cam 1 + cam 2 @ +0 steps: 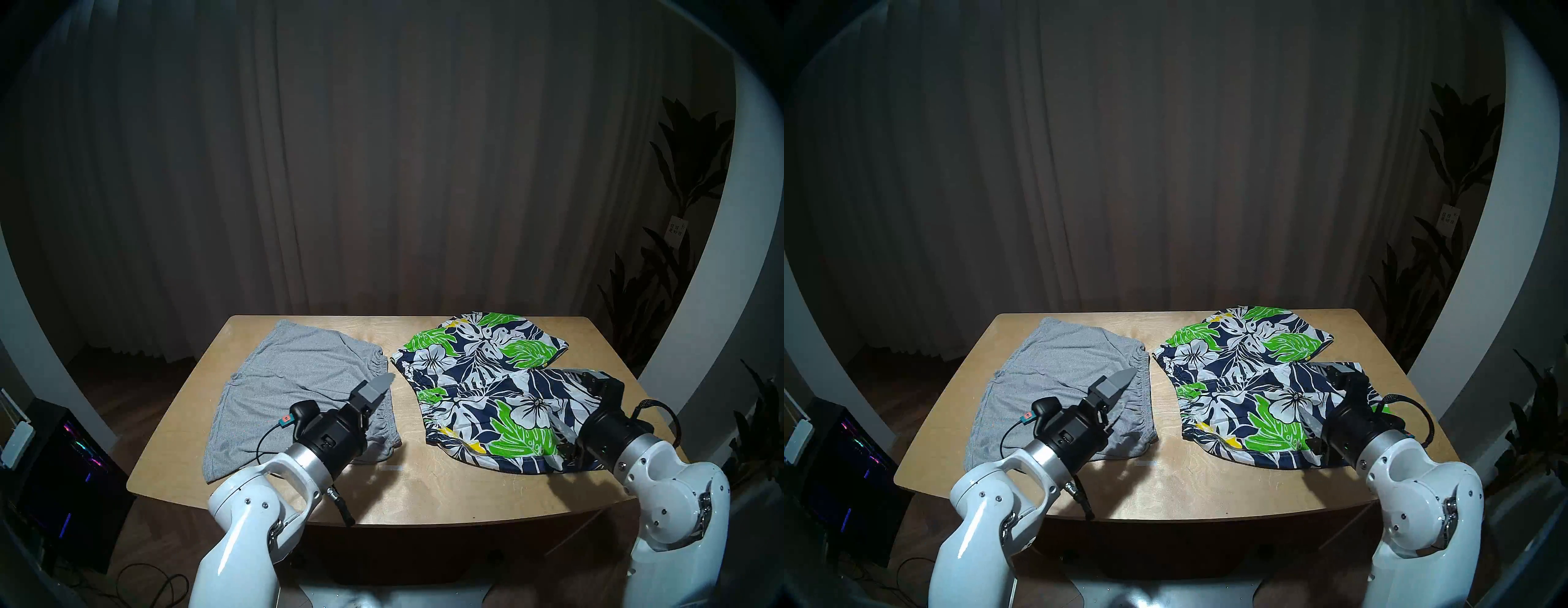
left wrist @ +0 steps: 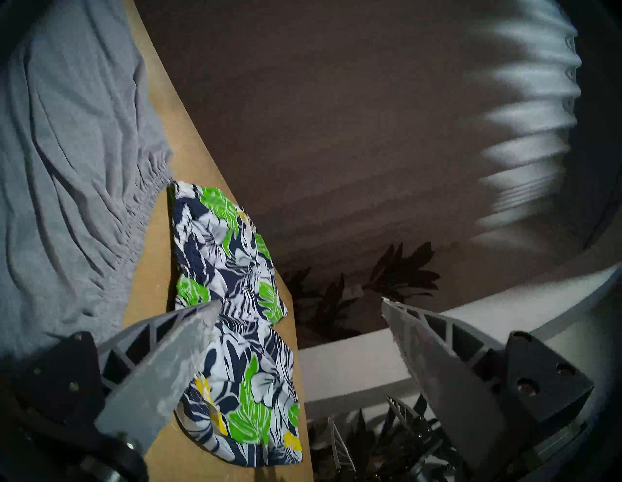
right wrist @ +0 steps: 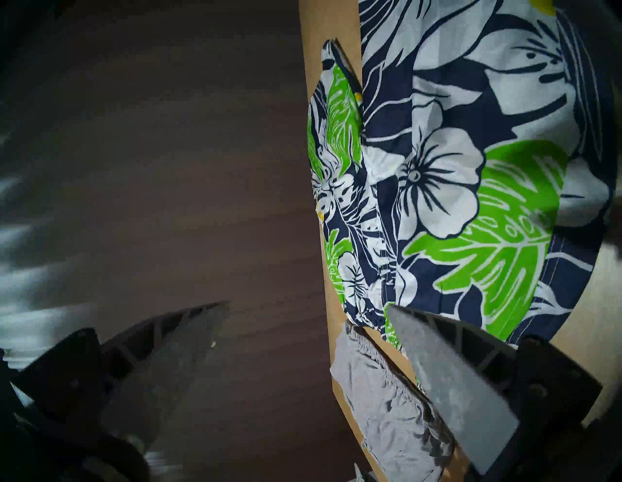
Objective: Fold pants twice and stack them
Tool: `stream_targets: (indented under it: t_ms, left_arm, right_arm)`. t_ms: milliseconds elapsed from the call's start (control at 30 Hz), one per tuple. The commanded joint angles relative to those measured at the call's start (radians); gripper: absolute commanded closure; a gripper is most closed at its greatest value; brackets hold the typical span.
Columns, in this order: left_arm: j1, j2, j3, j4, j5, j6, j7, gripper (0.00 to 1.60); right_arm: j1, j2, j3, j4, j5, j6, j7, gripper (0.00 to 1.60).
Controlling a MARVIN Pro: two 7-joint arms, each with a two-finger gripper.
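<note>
Grey shorts (image 1: pixel 288 382) (image 1: pixel 1047 373) lie spread flat on the left half of the wooden table (image 1: pixel 403 488), waistband toward the middle. Navy-white floral shorts (image 1: pixel 479 382) (image 1: pixel 1242 373) with green leaves lie spread on the right half. My left gripper (image 1: pixel 377 395) (image 1: pixel 1123 390) hovers over the grey waistband, turned on its side, open and empty (image 2: pixel 298 304). My right gripper (image 1: pixel 572 403) (image 1: pixel 1318 395) hangs over the floral shorts' near right leg, also open and empty (image 3: pixel 306 308). Both pairs show in each wrist view (image 2: pixel 67 168) (image 2: pixel 235 303) (image 3: pixel 387 420) (image 3: pixel 454 168).
A bare strip of table runs between the two pairs, with a small pale tape mark (image 1: pixel 392 468) near the front. A dark curtain hangs behind the table. A computer tower (image 1: pixel 63 467) with coloured lights stands on the floor at left, and plants (image 1: pixel 679 254) at right.
</note>
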Motion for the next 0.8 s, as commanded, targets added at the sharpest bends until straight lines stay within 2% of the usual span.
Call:
stream_targets:
  t_ms: [0,367,533,767]
  left_arm:
    - [-0.107,0.005,0.053,0.028,-0.033,0.073,0.055,0.0]
    - [-0.22,0.007,0.115,0.106,-0.095,0.138,0.222,0.0]
    - [-0.245,0.006,0.133,0.117,-0.142,0.16,0.293,0.0]
    - [-0.259,0.004,0.145,0.119,-0.239,0.18,0.426,0.0]
  right_arm:
    - [0.014,0.031,0.074,-0.025,0.112,-0.024,-0.086,0.0]
    - [0.089,0.113,0.16,0.084,0.29,-0.074,-0.252,0.0]
    - [0.117,0.153,0.18,0.122,0.375,-0.088,-0.327,0.0]
    - [0.136,0.205,0.215,0.164,0.53,-0.111,-0.453,0.0]
